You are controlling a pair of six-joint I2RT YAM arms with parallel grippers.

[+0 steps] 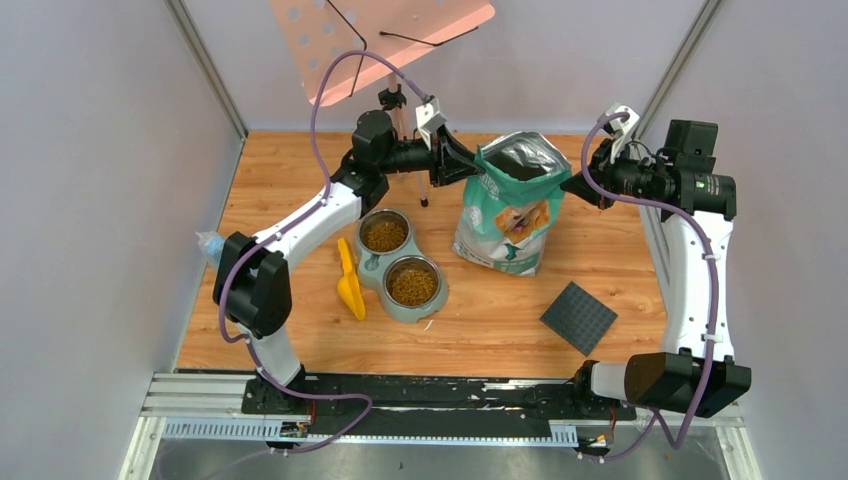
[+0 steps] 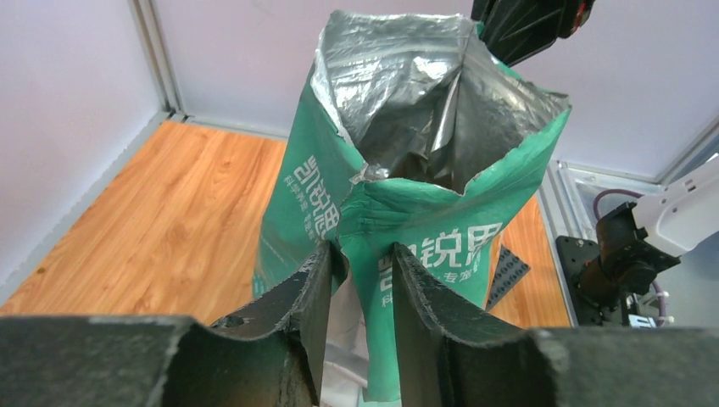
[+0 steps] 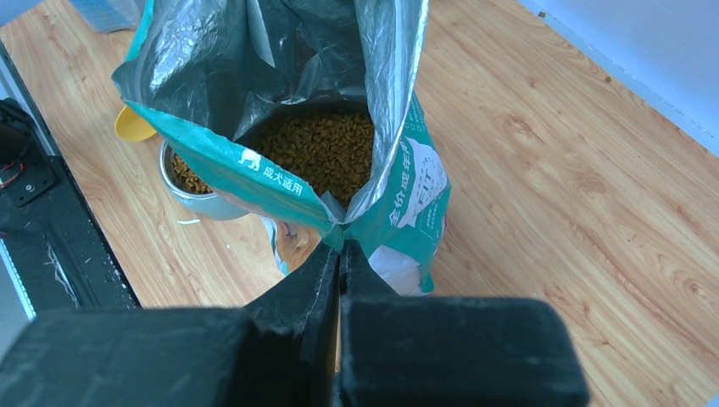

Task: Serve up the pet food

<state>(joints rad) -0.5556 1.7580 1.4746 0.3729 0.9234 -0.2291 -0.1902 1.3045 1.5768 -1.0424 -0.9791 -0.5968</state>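
Note:
The teal bag (image 1: 510, 205) stands upright and wide open at mid-table. Brown pet food (image 3: 326, 148) fills its lower part, and more lies in both cups of the grey double bowl (image 1: 398, 262). My left gripper (image 1: 472, 165) is at the bag's left top edge. In the left wrist view its fingers (image 2: 314, 297) stand apart, with the bag's side fold (image 2: 377, 280) between them and a gap on the left side. My right gripper (image 3: 341, 248) is shut on the bag's right top seam (image 3: 339, 229).
A yellow scoop (image 1: 350, 285) lies on the wood left of the bowl. A dark studded mat (image 1: 578, 317) lies near the front right. A pink perforated board on a stand (image 1: 385, 40) rises at the back. Walls close in on both sides.

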